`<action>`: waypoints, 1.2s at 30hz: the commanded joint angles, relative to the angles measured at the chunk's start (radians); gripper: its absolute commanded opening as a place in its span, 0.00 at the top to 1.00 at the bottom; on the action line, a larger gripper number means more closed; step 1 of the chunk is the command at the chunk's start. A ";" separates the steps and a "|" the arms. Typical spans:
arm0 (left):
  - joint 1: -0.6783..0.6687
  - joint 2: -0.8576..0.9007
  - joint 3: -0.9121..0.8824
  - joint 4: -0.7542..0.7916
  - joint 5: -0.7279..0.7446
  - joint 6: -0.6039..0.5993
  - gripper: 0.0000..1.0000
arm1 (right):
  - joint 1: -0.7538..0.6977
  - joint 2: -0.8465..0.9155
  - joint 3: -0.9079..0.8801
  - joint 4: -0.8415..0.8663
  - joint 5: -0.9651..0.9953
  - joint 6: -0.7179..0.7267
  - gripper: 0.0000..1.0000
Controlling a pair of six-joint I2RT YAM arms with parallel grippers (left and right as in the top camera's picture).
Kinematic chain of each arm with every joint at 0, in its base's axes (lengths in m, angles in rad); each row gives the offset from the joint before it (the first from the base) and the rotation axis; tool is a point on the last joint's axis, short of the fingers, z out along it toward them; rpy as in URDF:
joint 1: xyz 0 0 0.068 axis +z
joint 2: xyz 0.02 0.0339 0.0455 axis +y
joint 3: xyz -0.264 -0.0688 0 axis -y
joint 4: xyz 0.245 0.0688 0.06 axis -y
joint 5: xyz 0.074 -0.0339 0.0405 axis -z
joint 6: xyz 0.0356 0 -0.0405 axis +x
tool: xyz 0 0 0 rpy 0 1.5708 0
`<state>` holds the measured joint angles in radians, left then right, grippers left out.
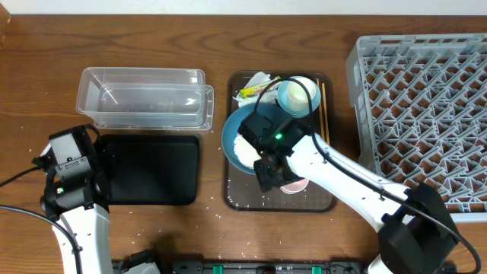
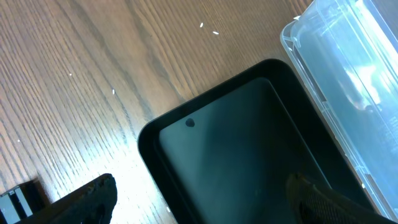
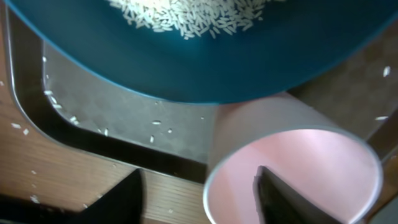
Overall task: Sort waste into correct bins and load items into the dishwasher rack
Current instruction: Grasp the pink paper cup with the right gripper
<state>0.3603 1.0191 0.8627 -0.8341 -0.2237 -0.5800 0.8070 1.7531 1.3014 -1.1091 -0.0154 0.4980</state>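
Observation:
The brown tray [image 1: 319, 199] holds the dark-blue bowl [image 1: 237, 131] with white rice [image 1: 247, 152], the light-blue bowl [image 1: 297, 95], a yellow-green wrapper [image 1: 253, 92], a white tissue [image 1: 260, 78], chopsticks [image 1: 324, 106] and the pink-lined cup [image 1: 296, 186]. My right gripper [image 1: 275, 173] is open at the cup. In the right wrist view its fingers [image 3: 198, 186] straddle the rim of the cup [image 3: 298, 168], one inside and one outside, below the dark-blue bowl [image 3: 205, 68]. My left gripper [image 2: 200, 186] is open and empty over a corner of the black tray [image 2: 236, 143].
The clear tub [image 1: 144, 99] stands behind the black tray [image 1: 152, 169] at the left. The grey rack [image 1: 426, 106] fills the right side. Loose rice grains [image 3: 68, 118] lie on the brown tray [image 3: 93, 112] and on the table.

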 commanded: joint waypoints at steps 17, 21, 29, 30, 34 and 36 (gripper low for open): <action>0.006 -0.005 0.016 -0.003 -0.009 -0.009 0.10 | 0.014 0.000 -0.085 0.089 0.044 0.010 0.85; 0.006 -0.005 0.016 -0.003 -0.009 -0.009 0.11 | 0.014 0.000 -0.055 0.063 0.045 -0.003 0.89; 0.006 -0.005 0.016 -0.003 -0.010 -0.009 0.10 | -0.003 -0.001 -0.002 0.008 0.045 -0.006 0.99; 0.006 -0.005 0.016 -0.003 -0.009 -0.009 0.10 | -0.006 -0.001 0.005 0.002 0.045 -0.006 0.99; 0.006 -0.005 0.016 -0.003 -0.009 -0.009 0.10 | -0.023 -0.001 0.044 -0.042 0.046 -0.006 0.99; 0.006 -0.005 0.016 -0.003 -0.010 -0.009 0.11 | -0.048 -0.001 0.092 -0.087 0.055 -0.016 0.99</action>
<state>0.3603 1.0191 0.8627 -0.8345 -0.2237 -0.5800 0.7925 1.7538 1.3289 -1.1740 0.0162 0.4938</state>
